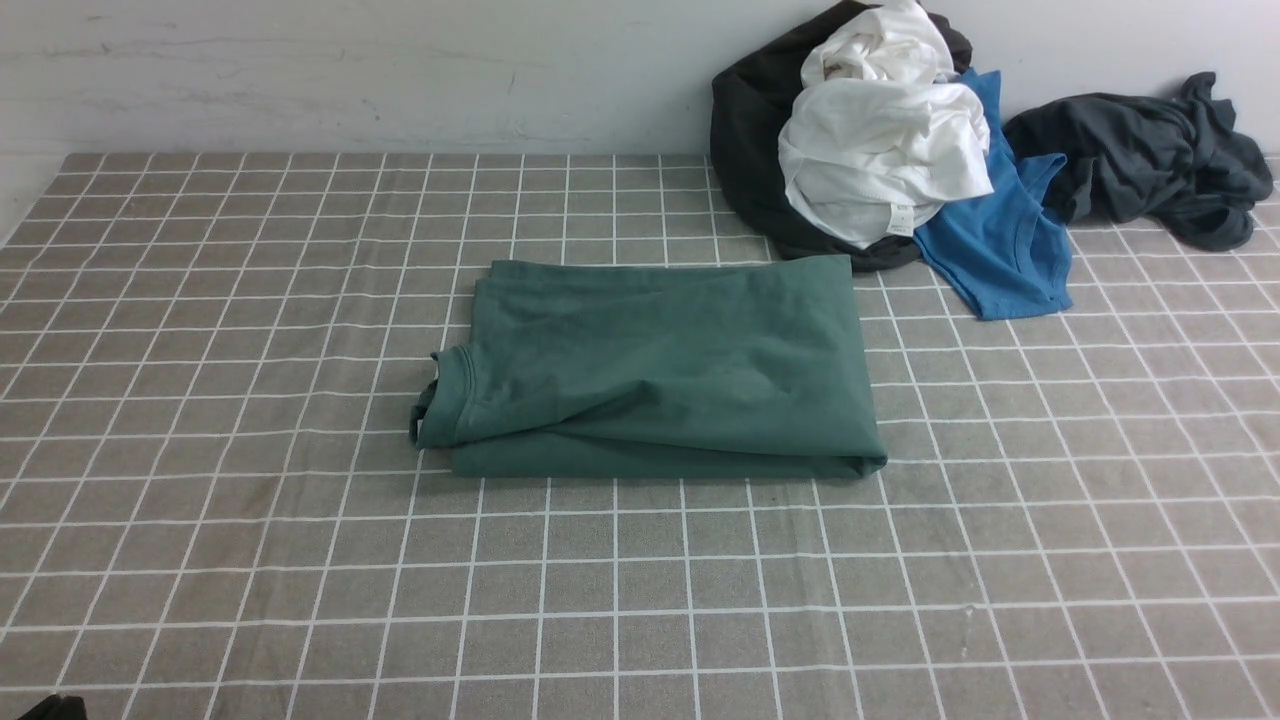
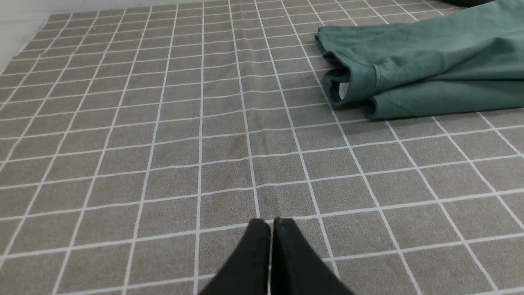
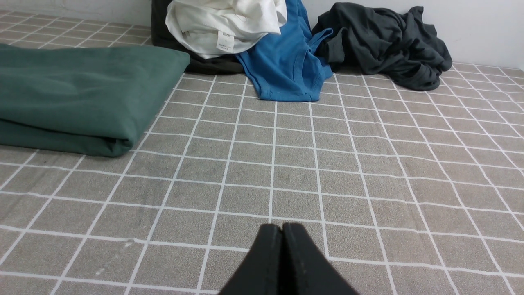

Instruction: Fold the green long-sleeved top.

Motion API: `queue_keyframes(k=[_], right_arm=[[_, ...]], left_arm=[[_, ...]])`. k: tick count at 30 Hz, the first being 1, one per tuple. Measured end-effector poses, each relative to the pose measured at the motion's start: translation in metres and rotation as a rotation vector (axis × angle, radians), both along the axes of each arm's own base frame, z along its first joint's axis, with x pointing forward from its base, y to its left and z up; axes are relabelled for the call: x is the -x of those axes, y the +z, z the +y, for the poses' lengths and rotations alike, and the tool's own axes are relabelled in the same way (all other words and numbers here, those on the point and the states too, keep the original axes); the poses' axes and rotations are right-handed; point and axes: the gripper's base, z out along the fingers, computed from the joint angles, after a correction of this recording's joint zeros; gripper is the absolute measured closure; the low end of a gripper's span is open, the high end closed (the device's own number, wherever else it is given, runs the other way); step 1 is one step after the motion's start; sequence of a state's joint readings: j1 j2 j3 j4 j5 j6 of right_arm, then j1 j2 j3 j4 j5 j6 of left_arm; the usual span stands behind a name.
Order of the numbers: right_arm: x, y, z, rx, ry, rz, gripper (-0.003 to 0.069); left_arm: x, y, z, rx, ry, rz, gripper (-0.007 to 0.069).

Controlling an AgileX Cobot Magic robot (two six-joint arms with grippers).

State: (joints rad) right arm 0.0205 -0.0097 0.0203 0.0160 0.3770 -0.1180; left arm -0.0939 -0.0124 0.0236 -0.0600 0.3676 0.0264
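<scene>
Judging from how things lie, the fold looks done, so the risk is small: at the top's nine o'clock edge the ribbed collar pokes out loose, and any nudge there could spring the layers open. At its one o'clock corner the clothes pile touches it, and dragging that pile could pull the fold askew. The top lies flat at the cloth's centre. The left gripper hangs low at seven o'clock, tips pressed together, empty; the right gripper likewise at five o'clock.
</scene>
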Motion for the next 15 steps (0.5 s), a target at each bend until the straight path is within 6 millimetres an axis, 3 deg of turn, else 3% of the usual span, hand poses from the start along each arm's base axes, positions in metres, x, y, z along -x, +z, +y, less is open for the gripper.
queue_keyframes(k=[15], right_arm=[[0.0000, 0.0000, 0.0000, -0.005, -0.001, 0.000, 0.0673]], left_arm=[[0.0002, 0.0001, -0.0021, 0.059, -0.005, 0.006, 0.0631]])
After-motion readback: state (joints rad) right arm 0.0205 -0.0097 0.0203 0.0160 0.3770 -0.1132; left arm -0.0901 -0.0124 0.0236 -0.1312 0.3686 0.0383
